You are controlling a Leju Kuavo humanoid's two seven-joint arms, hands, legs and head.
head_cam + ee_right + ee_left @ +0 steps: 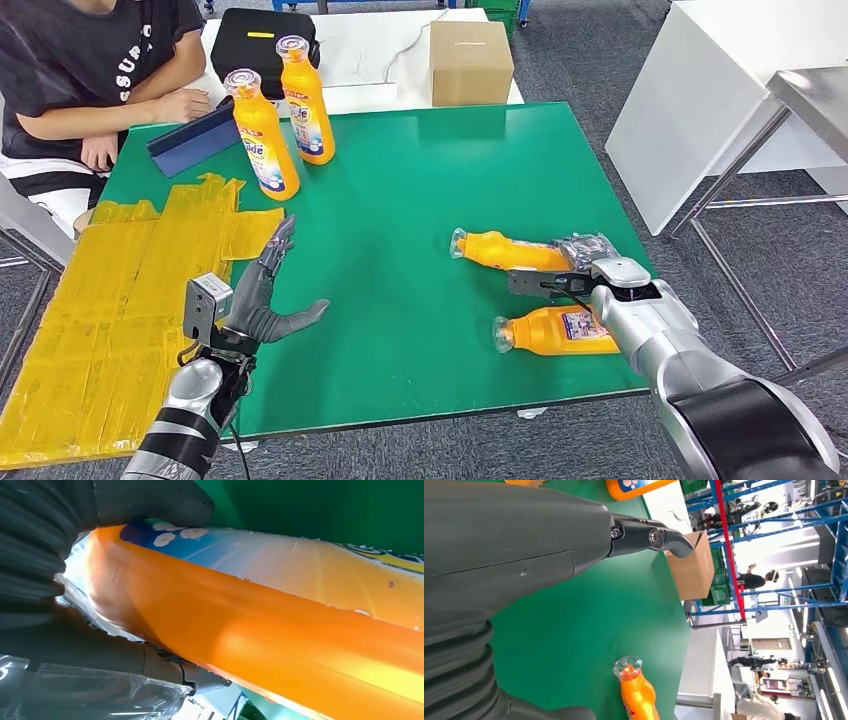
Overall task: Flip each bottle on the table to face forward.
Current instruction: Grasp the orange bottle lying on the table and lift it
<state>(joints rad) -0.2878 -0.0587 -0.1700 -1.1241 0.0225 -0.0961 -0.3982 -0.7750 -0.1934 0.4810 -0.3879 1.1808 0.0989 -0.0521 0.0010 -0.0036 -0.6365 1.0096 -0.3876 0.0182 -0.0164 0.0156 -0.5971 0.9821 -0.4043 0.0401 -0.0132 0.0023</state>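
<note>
right hand (560,268): wrapped around the base end of the far lying bottle (497,250), thumb and fingers on either side
far lying bottle: on its side on the green worktop (420,180), right half, cap pointing left
near lying bottle (555,332): just beside the right forearm, also on its side
standing bottles (262,135): two upright at the far left
left hand (262,300): spread apart, holding nothing, above the worktop
risk: smooth plastic may slip or swing when lifted by its end; forearm could nudge the near bottle into rolling

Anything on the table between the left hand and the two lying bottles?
No: in the head view, only bare green table lies between the left hand and the lying bottles.
</note>
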